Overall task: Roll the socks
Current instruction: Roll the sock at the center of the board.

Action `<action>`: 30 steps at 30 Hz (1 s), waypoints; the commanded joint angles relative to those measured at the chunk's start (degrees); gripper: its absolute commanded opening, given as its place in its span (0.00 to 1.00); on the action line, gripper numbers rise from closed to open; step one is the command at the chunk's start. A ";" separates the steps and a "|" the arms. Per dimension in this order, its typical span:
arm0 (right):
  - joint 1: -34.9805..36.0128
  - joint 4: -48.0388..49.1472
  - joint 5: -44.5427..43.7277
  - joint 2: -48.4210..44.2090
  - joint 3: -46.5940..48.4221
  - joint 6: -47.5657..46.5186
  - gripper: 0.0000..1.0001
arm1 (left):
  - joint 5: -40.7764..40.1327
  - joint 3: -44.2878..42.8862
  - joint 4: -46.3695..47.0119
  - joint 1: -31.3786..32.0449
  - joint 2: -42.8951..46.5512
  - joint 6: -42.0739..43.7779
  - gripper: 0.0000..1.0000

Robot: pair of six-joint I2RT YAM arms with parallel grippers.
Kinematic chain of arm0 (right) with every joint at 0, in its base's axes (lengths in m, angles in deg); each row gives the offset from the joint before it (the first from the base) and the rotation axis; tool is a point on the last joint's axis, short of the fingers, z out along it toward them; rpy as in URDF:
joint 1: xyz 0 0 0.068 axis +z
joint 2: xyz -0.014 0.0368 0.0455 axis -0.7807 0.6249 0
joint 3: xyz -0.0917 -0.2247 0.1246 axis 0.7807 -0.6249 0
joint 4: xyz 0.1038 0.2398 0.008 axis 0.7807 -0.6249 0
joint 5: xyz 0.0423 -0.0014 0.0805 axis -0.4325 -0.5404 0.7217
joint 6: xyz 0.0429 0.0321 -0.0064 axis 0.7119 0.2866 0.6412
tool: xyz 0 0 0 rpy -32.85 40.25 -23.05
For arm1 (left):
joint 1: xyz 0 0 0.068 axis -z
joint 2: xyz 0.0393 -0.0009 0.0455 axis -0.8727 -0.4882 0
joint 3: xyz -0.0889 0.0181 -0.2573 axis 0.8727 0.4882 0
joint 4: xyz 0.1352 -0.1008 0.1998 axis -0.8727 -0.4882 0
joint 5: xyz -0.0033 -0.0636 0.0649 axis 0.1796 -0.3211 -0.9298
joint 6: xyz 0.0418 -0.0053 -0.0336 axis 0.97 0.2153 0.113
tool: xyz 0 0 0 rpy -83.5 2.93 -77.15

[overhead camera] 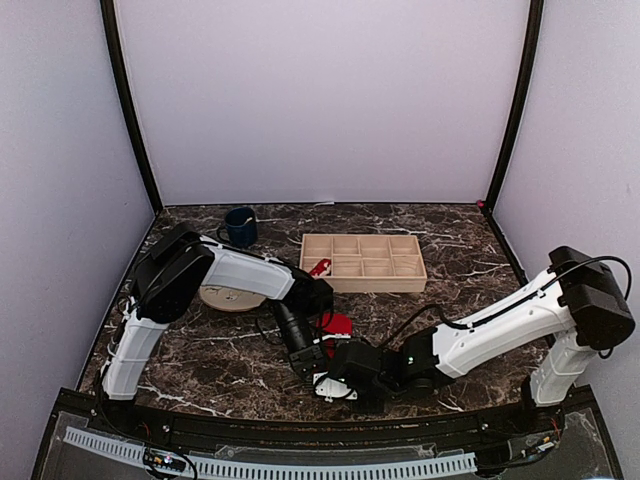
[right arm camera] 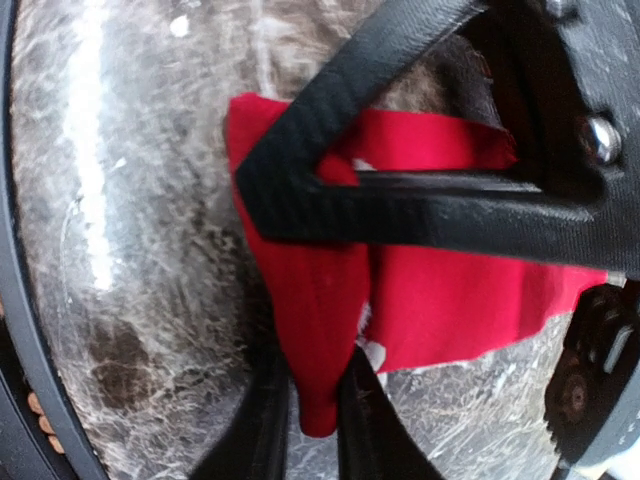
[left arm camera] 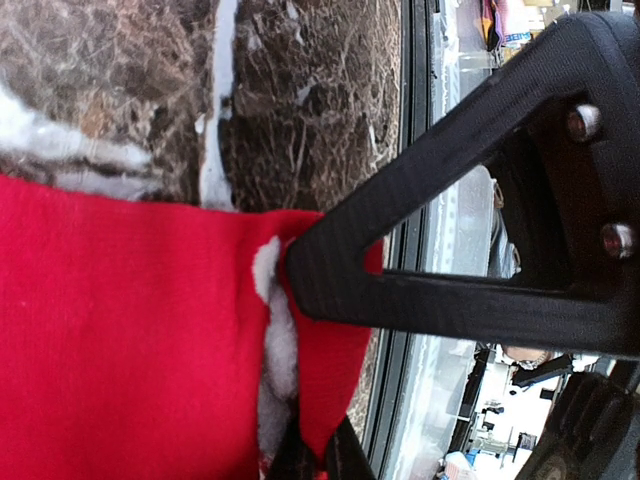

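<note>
One red sock, white fluff showing, lies bunched, pinched by left hand and right hand.

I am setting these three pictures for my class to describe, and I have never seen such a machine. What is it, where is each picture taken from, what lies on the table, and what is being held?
The machine is two white-and-black robot arms, the left arm and the right arm, bolted at the table's near edge. The wide picture comes from a fixed camera above and behind them. The two close pictures come from a camera on each wrist, so the black bars there are that arm's own fingers. On the dark marble table lie a dark blue mug, a shallow wooden tray with compartments, a round tan disc and a red sock. The left gripper and the right gripper meet at the sock, and each appears to pinch its cloth between two fingers.
</note>
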 commanded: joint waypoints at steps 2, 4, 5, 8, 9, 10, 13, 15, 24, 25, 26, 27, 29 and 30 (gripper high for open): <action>-0.77 -1.38 3.12 1.32 1.30 0.41 0.09 | -6.35 0.02 0.82 -0.47 -1.96 1.02 0.04; -0.98 -1.63 3.50 1.17 1.25 0.80 0.03 | -7.15 -0.11 0.81 -0.63 -1.94 0.74 0.06; -1.10 -1.71 3.62 1.07 1.16 0.98 0.01 | -7.74 -0.22 0.81 -0.73 -1.95 0.44 0.09; -1.23 -1.76 3.86 0.76 0.77 1.91 0.00 | -8.69 -0.45 0.58 -1.07 -1.84 -0.26 0.16; -1.19 -1.76 3.94 0.71 0.64 2.27 0.00 | -9.01 -0.51 0.49 -1.17 -1.77 -0.46 0.18; -1.27 -1.57 4.05 0.63 0.49 2.67 0.00 | -9.20 -0.51 0.39 -1.26 -1.71 -0.57 0.20; -1.35 -0.95 4.58 0.33 -0.04 3.76 0.00 | -10.42 -0.39 0.31 -1.44 -1.25 -1.16 0.28; -1.45 -0.52 4.67 0.09 -0.39 4.39 0.00 | -11.16 -0.06 0.56 -1.81 -0.74 -1.69 0.34; -1.91 0.82 3.83 -0.79 -1.65 7.30 0.00 | -18.76 2.57 2.76 -3.73 1.52 -5.18 0.36; -1.91 1.03 3.87 -0.83 -1.71 7.65 0.00 | -19.05 2.98 3.30 -4.00 2.03 -5.39 0.36; -1.93 1.13 4.01 -0.87 -1.66 8.05 0.00 | -19.27 3.41 3.81 -4.19 2.78 -5.67 0.36; -1.92 1.22 4.09 -0.86 -1.65 8.40 0.00 | -19.44 3.75 4.54 -4.46 3.47 -5.93 0.36; -1.99 1.32 4.27 -0.88 -1.53 9.01 0.00 | -19.27 4.41 6.16 -4.96 5.16 -6.47 0.36; -2.00 1.40 4.19 -0.81 -1.54 9.31 0.00 | -19.07 4.58 6.57 -5.18 5.84 -6.65 0.36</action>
